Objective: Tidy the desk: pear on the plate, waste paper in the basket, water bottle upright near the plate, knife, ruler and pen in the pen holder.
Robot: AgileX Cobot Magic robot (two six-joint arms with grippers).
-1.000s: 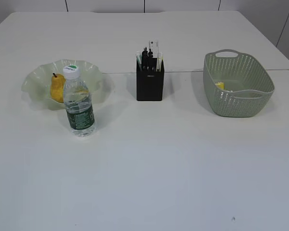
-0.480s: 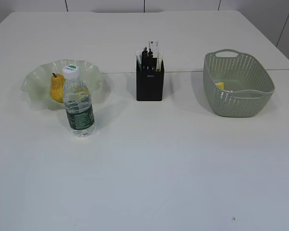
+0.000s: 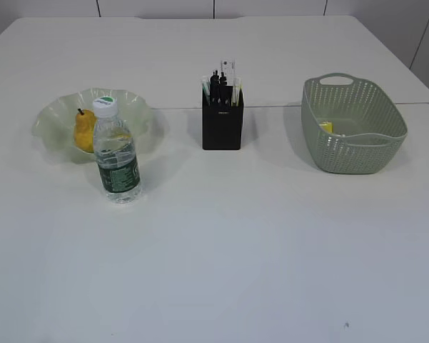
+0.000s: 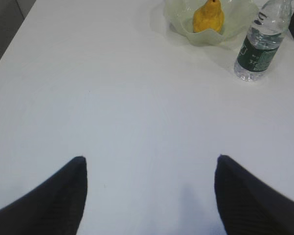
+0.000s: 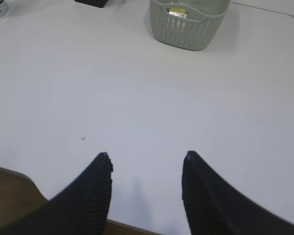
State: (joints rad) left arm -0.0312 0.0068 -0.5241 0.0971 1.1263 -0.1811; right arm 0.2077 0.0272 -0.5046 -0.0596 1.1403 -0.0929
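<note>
White table (image 3: 271, 250), yellow pear (image 3: 85, 130) on ruffled green plate (image 3: 53, 114), both tools (image 4: 149, 196) (image 5: 147, 188) spread open, empty.

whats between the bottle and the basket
The black pen holder, standing apart from both the bottle and the basket, with bare table on either side. The exterior view shows it.

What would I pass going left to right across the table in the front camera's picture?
Plate holding the pear → water bottle → pen holder → basket.
</note>
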